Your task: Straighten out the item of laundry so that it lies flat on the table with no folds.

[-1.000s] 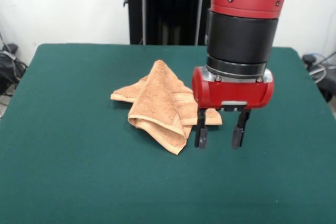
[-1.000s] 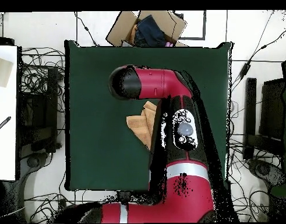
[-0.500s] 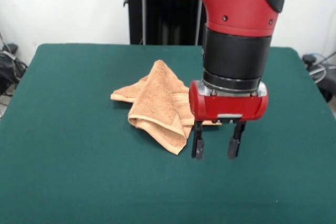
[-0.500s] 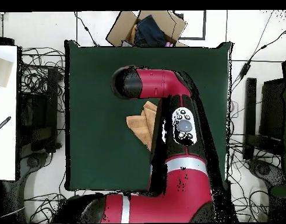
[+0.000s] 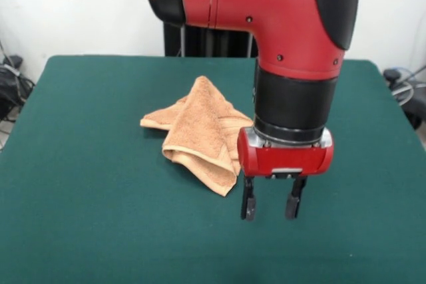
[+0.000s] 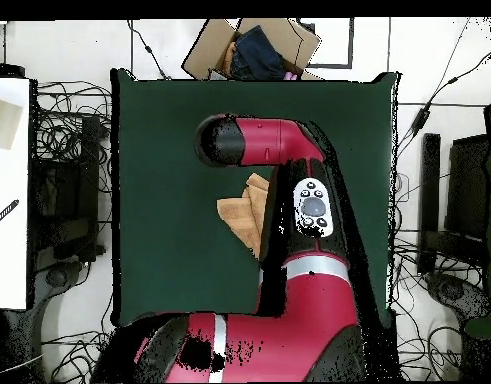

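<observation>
The Sawyer's gripper (image 5: 270, 207) hangs over the green table (image 5: 93, 231) with its two fingers parted and holding nothing, just beside the near corner of the terry towel (image 5: 200, 131). Behind it, the orange-tan towel lies crumpled in overlapping folds near the table's middle. Soft, light and limp, it looks best pinched at a hemmed corner and drawn outward.

I work in a robotics lab. My pedestal stands at a green felt table (image 6: 159, 200) ringed by tangled cables (image 6: 64, 130) on a pale floor. A cardboard box (image 6: 251, 47) lies at the frame's top, and black equipment stands (image 6: 451, 200) sit at right.
</observation>
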